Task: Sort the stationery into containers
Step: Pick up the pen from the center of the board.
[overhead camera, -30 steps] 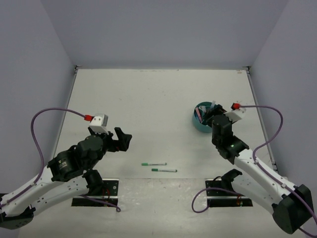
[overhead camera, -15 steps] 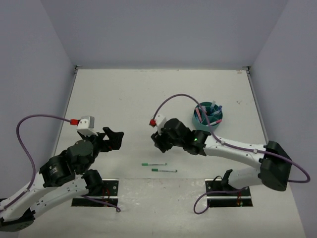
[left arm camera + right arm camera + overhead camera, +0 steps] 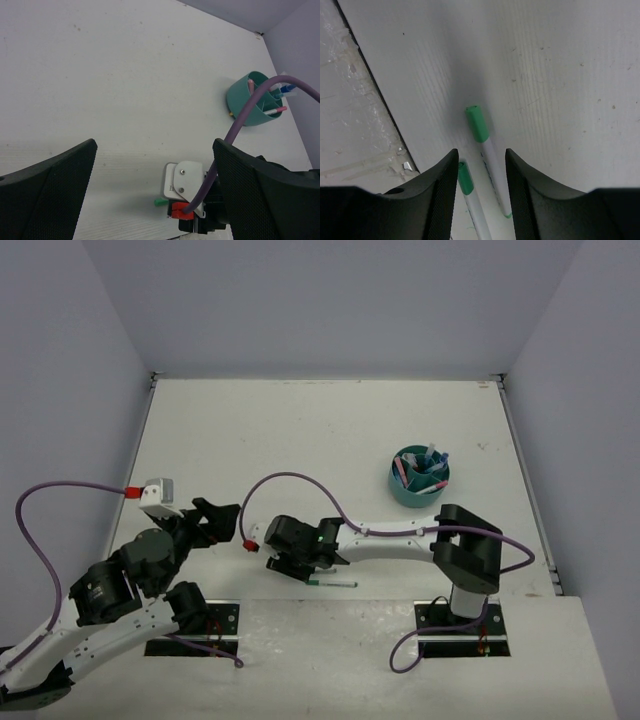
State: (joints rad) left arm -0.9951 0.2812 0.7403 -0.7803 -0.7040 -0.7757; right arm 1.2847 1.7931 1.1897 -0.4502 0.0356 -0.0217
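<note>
Right gripper (image 3: 481,156) low, jaws half apart astride a green pen (image 3: 478,124), not gripping, second green pen (image 3: 469,192) beside, left gripper (image 3: 155,146) gaping, empty, teal cup (image 3: 404,495) far right.

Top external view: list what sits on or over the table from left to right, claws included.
left claw → right claw → teal cup. The green pens lie partly under the right claw, so they are left out.

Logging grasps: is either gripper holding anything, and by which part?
Nothing is held. The right gripper straddles a thin white green-capped pen near its cap, not gripping; the left gripper is open, empty.
</note>
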